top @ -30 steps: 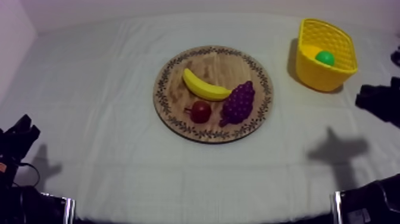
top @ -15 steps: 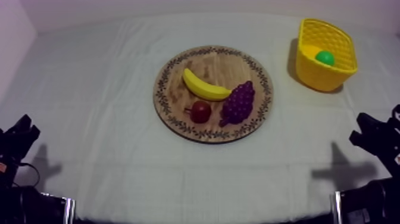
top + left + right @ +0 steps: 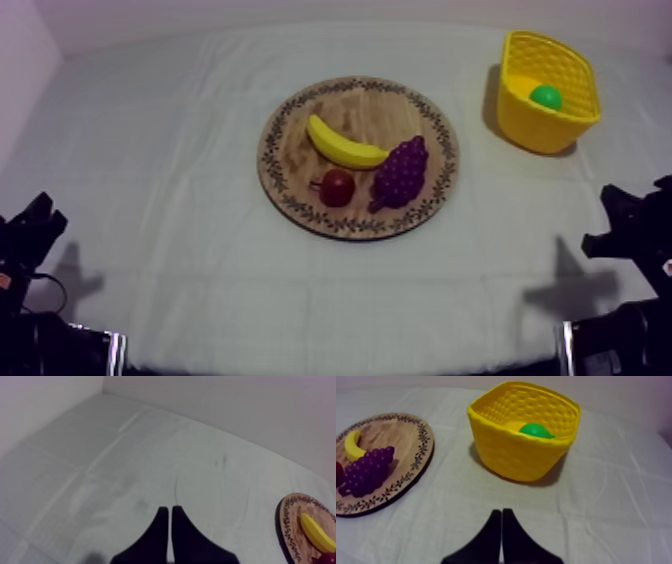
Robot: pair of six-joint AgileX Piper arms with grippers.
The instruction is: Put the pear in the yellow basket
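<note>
Our right gripper [image 3: 501, 511] has its two black fingers pressed together into a narrow wedge with nothing between them, over bare cloth [image 3: 180, 150]. Straight ahead of those fingertips stands the yellow basket [image 3: 516, 456], well apart from them, with only cloth between. The pear [image 3: 536, 430] lies inside that basket, against the near wall, not on the wooden board [image 3: 396, 431]. Our left gripper [image 3: 170, 508] is likewise closed on nothing, its fingers lying side by side over bare cloth. The board's rim is off to one side of it, and it is far across the table from the pear.

From above, the right gripper [image 3: 630, 225] sits low at the right edge, and the basket [image 3: 540, 130] is beyond it near the far right corner. The left gripper [image 3: 30, 235] sits low at the left edge.

The pear [image 3: 546, 97] is a smooth, bright green, rounded shape. Only its upper part shows above the basket's woven wall, so we cannot tell how it is lying.

On the board [image 3: 300, 150], at the middle of the table, lie a banana [image 3: 345, 148], a bunch of grapes [image 3: 400, 172] touching the banana's end, and a small red fruit [image 3: 337, 187] just beside the grapes.
</note>
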